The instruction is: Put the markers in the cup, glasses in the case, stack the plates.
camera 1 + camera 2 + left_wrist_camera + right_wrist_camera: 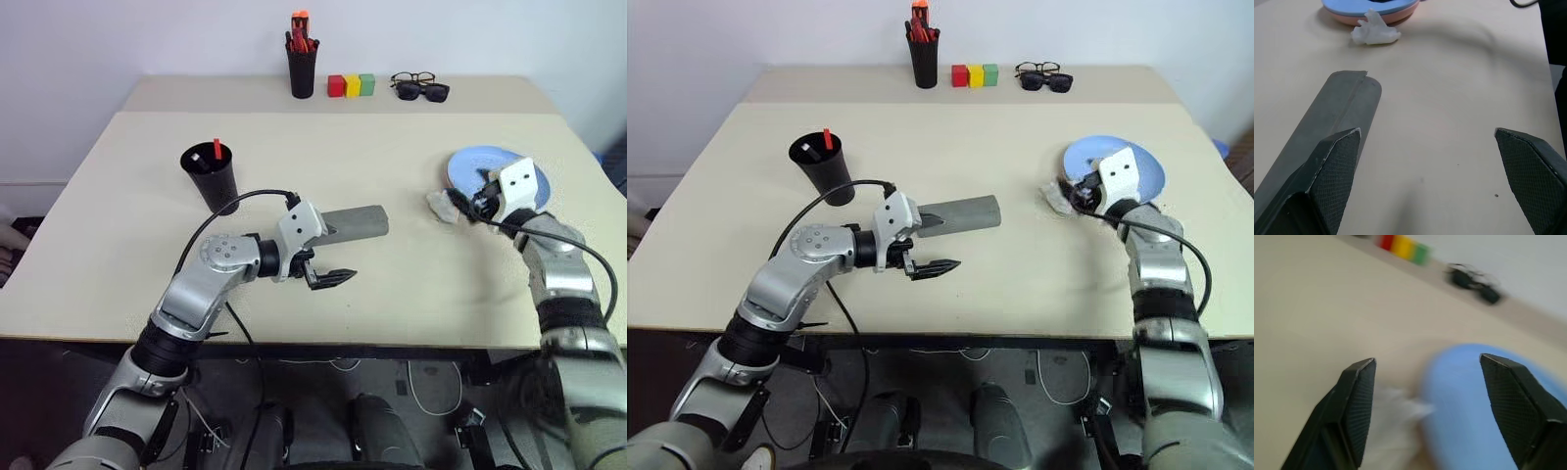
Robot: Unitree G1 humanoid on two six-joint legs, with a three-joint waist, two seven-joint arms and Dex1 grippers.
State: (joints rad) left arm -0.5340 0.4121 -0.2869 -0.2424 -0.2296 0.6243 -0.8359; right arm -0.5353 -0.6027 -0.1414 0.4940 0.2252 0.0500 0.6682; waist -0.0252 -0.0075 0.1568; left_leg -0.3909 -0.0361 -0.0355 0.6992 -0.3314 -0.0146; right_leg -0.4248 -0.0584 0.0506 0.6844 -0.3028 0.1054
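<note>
Left eye view: cup point(214, 176) w/ red-capped marker point(217, 149) inside, case point(355, 222) closed, both pincers spread, nothing held.

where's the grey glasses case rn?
The grey glasses case lies closed near the table's middle in the head views, just past the open left gripper, with the black cup to its left.

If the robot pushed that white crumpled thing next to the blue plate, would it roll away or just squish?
The white crumpled wad looks like tissue, so it is probably very light and soft. It would likely squish and slide, not roll, since it is lumpy and lies flat on the table. It lies right against the stacked plates, which might stop it.
</note>
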